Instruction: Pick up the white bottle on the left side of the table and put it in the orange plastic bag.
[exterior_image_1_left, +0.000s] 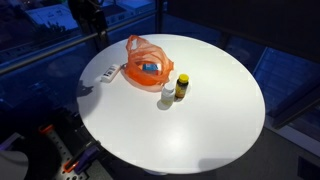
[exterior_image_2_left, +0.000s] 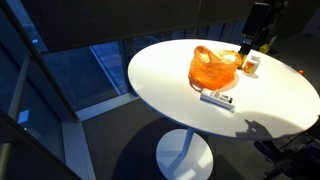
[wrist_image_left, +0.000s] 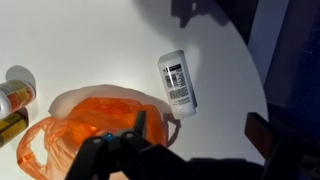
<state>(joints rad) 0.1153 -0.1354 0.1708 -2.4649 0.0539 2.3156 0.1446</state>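
Observation:
The white bottle (wrist_image_left: 177, 82) lies on its side on the round white table (exterior_image_1_left: 200, 120), label up, beside the orange plastic bag (wrist_image_left: 85, 135). It shows in both exterior views (exterior_image_1_left: 108, 73) (exterior_image_2_left: 217, 97). The bag (exterior_image_1_left: 145, 62) (exterior_image_2_left: 214, 68) stands open with a blue-and-white item inside. My gripper (wrist_image_left: 200, 132) hangs above the table, open and empty, its fingers spread just short of the bottle's lower end and next to the bag's edge. In an exterior view the gripper (exterior_image_2_left: 249, 42) is high over the table's far side.
A small white bottle (exterior_image_1_left: 168, 93) and a yellow-capped dark bottle (exterior_image_1_left: 182, 87) stand next to the bag, also in the wrist view (wrist_image_left: 15, 93). The table edge (wrist_image_left: 255, 70) runs close beyond the lying bottle. Glass walls surround the table.

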